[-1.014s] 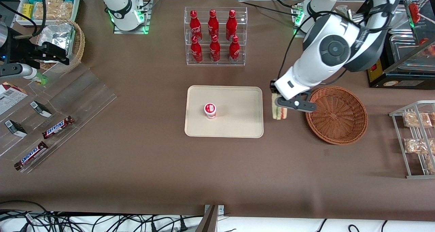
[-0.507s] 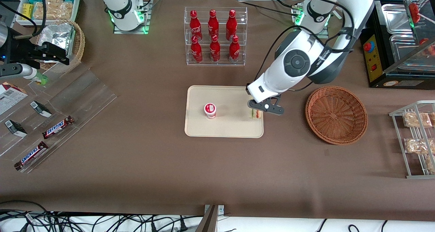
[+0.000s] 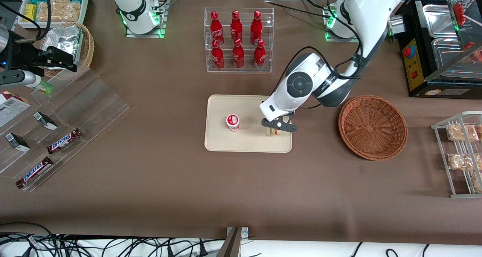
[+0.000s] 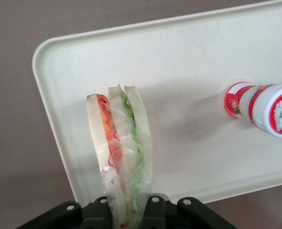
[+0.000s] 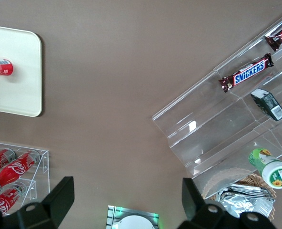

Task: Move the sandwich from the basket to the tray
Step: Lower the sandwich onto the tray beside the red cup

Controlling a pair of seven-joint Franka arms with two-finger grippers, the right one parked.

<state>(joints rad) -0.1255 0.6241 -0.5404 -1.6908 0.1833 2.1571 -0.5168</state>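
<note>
The wrapped triangular sandwich (image 4: 121, 150), white bread with pink, red and green layers, hangs in my gripper (image 4: 129, 210), which is shut on it. In the front view the gripper (image 3: 276, 128) holds the sandwich (image 3: 274, 132) just above the cream tray (image 3: 248, 144), at the tray end nearest the basket. The reddish-brown wicker basket (image 3: 372, 127) stands with nothing in it, toward the working arm's end of the table. The tray (image 4: 188, 62) fills the wrist view under the sandwich.
A small red-and-white cup (image 3: 232, 122) (image 4: 265, 107) stands on the tray beside the sandwich. A clear rack of red bottles (image 3: 238, 40) stands farther from the front camera. A wire rack of snack packets (image 3: 461, 151) sits past the basket.
My gripper carried the sandwich sideways from beside the basket to over the tray's end, and came lower toward the tray.
</note>
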